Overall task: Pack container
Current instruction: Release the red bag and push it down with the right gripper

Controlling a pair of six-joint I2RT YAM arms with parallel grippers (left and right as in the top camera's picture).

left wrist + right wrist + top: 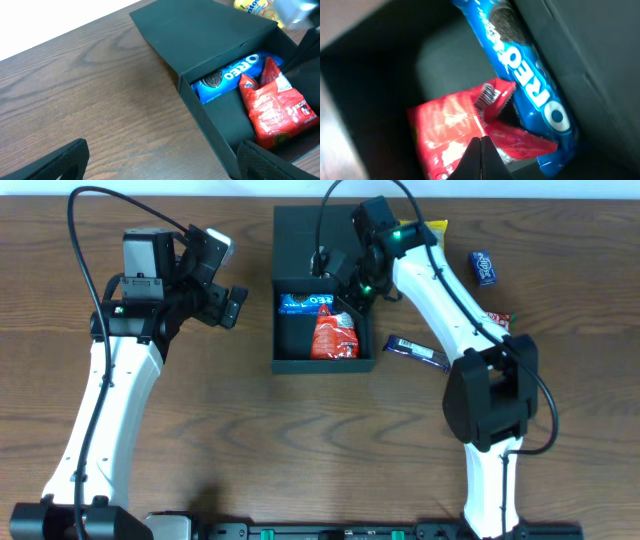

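on the wooden table (200,430), centre-back, sits the container (296,338), black, lid flap laid open flat behind it. left arm (120,390) stands well left of the box, right arm (450,300) reaches in over its right rear corner.

inside: blue oreo packet (305,303) lying along the back wall by the lid hinge, red snack bag (335,335) in the right half, its top edge overlapping the oreo pack. the left half of the floor is bare.

left gripper (164,147) is released, fingers spread wide, above bare table left of the box, holding nothing. right gripper (481,150) is clenched, tips pressed together right over the red bag (cannot tell if touching it), nothing between them.

loose on the table right of the box: dark bar (417,352) near the front corner, blue packet (484,267) further right, yellow packet (437,227) and reddish wrapper (497,319), both partly hidden by the right arm.
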